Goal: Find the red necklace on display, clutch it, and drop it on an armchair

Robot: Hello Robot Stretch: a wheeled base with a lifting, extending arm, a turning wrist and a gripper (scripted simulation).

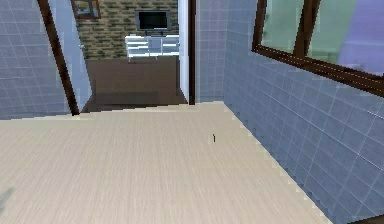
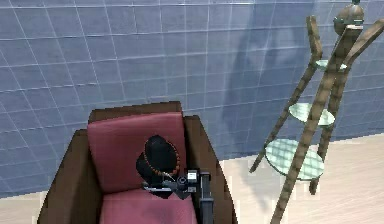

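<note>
An armchair (image 2: 110,140) with a dark brown frame and dull red cushions stands against the blue tiled wall in the arm side view's lower left. The gripper (image 2: 158,172) shows at the lower edge of a black display stand in front of the chair's back cushion, at the end of the arm bar (image 2: 205,198), with the white marker squares (image 2: 190,181) just right of it. A reddish-brown beaded loop (image 2: 166,149), like a necklace, curves around the stand, above the gripper. With the stand right behind it, I cannot tell whether the gripper holds the loop.
A leaning wooden shelf stand (image 2: 320,110) with round glass shelves is right of the chair. Ahead, a pale wood floor runs to an open doorway (image 1: 135,60), with a TV (image 1: 152,19) on a white cabinet (image 1: 152,45) beyond. A window (image 1: 320,35) is in the right wall.
</note>
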